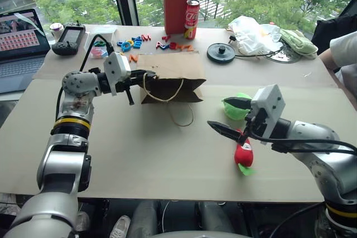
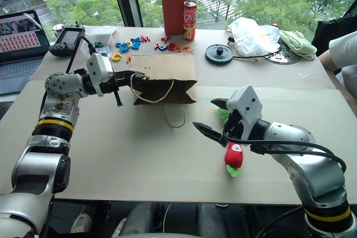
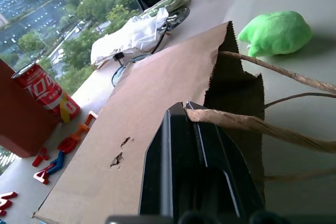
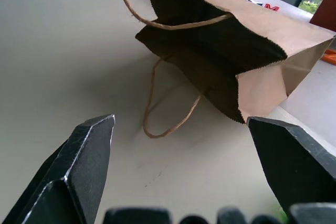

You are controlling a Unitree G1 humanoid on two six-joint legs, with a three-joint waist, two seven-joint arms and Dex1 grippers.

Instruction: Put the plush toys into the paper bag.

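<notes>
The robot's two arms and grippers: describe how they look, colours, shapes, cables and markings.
Both arms are silver-grey metal segments with black joints and a yellow ring near the elbow. Each wrist carries a white boxy camera housing with black cables. The left gripper and right gripper each have two black, tapering fingers.

Left hand (image 3: 186,109) pinches paper bag (image 3: 157,108) handle; green plush (image 3: 275,32) beyond.

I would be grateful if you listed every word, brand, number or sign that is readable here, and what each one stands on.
White script on the red can: brand lettering shows in part, too tilted to read for certain.
"M" and "A": two of the plastic letters on the table, loose, spelling no word; the rest too small to tell.
Laptop screen: rows of tiny pictures, any text too small to read.
Paper bag: plain, no print.
</notes>
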